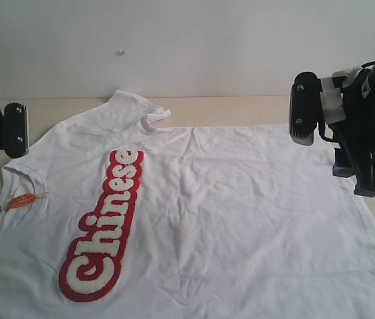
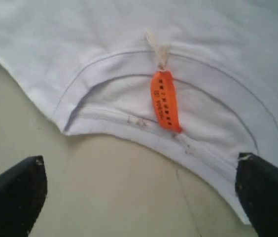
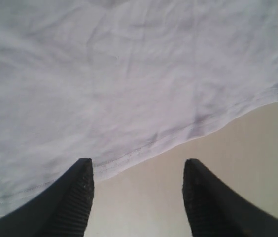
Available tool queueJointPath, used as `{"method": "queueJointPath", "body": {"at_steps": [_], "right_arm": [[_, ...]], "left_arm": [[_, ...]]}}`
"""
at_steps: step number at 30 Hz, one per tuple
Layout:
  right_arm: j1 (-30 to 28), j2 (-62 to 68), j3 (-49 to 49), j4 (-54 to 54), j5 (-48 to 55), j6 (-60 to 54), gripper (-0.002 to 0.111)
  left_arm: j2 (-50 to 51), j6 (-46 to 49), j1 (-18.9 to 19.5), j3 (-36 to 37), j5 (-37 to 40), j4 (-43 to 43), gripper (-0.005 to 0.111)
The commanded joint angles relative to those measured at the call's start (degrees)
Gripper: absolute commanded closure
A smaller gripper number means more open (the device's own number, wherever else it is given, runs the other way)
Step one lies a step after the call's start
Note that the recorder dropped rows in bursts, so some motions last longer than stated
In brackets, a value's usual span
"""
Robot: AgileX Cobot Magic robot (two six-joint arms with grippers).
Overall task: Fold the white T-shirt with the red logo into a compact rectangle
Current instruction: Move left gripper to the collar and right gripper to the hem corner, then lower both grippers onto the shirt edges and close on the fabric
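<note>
Across the middle of the counter (image 1: 241,109), the white T-shirt (image 1: 241,212) lies spread face up and wrinkled, collar (image 2: 129,118) toward the left edge, hem (image 3: 178,136) toward the right edge; the red logo (image 1: 101,229) runs along the chest toward the front-left corner. An orange neck tag (image 2: 164,101) lies inside the collar. Left gripper (image 2: 139,165), jaws apart and empty, hovers just off the collar; right gripper (image 3: 138,165), likewise parted and empty, straddles the hem near the far-right corner. Judged step: first grasp for a lengthwise fold. Each gripper should probably pinch both fabric layers at matching points, so the fold line runs straight without creasing the logo
</note>
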Motion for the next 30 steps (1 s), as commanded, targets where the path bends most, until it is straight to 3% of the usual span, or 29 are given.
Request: {"method": "queueJointPath", "body": {"at_steps": [1,3,5,7,12,30], "right_arm": [[0.0,-0.2,0.2,1.7,-0.6,-1.0,0.054],[0.0,-0.2,0.2,2.6,-0.4,-1.7,0.054],[0.0,-0.2,0.2,2.3,-0.4,-1.8,0.054],[0.0,-0.2,0.2,2.4,-0.4,-3.0,0.054],[0.0,0.0,0.2,3.0,-0.5,-3.1,0.054],[0.0,2.2,0.2,7.1,-2.7,-7.1,0.054]], "left_arm": [[-0.1,5.5,0.3,-8.4,15.9,-8.9,0.001],[3.3,9.4,0.6,-15.3,25.6,-11.0,0.001],[5.3,17.6,0.6,-16.0,27.5,-10.5,0.001],[6.4,23.1,1.1,-14.1,24.5,-10.0,0.001],[8.8,24.5,3.7,-10.0,13.9,-9.7,0.001],[15.5,26.3,5.5,-8.9,5.1,-10.3,0.001]]}}
